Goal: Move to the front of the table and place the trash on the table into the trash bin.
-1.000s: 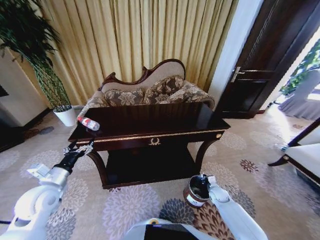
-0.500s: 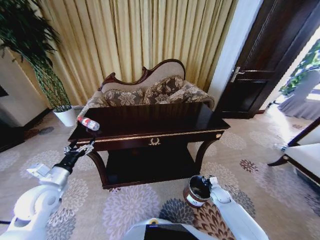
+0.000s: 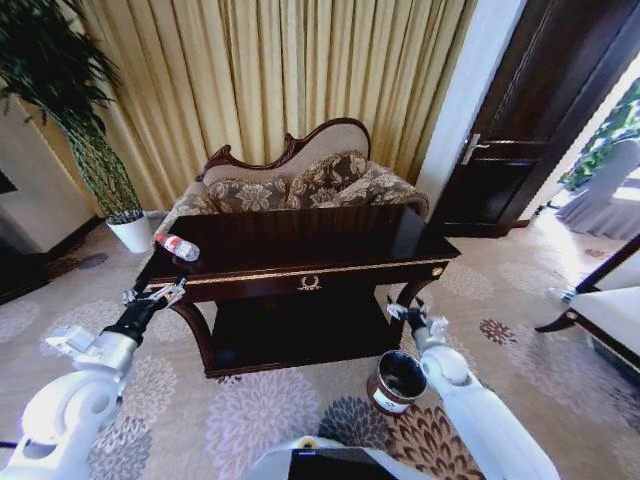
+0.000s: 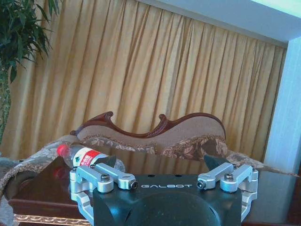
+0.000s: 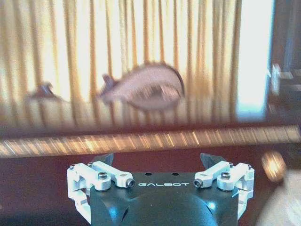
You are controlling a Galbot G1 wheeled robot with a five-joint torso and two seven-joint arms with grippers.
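A clear plastic bottle [image 3: 176, 246] with a red cap and red-white label lies on the left end of the dark glossy table [image 3: 320, 245]. My left gripper [image 3: 152, 296] hangs open just above and in front of that table end. In the left wrist view the bottle [image 4: 84, 157] lies just beyond one open finger of the left gripper [image 4: 159, 162]. The round dark trash bin [image 3: 398, 380] stands on the carpet by the table's right front leg. My right gripper [image 3: 408, 313] is open above the bin, facing the table's front edge [image 5: 150, 141].
A patterned sofa [image 3: 300, 180] stands behind the table against gold curtains. A white plant pot [image 3: 130, 232] sits at the far left, a dark door [image 3: 530, 120] at the right. Open carpet lies in front of the table.
My right gripper has risen from the bin's rim up toward the table's front edge. The bin stays on the floor. The left gripper has edged slightly up toward the table.
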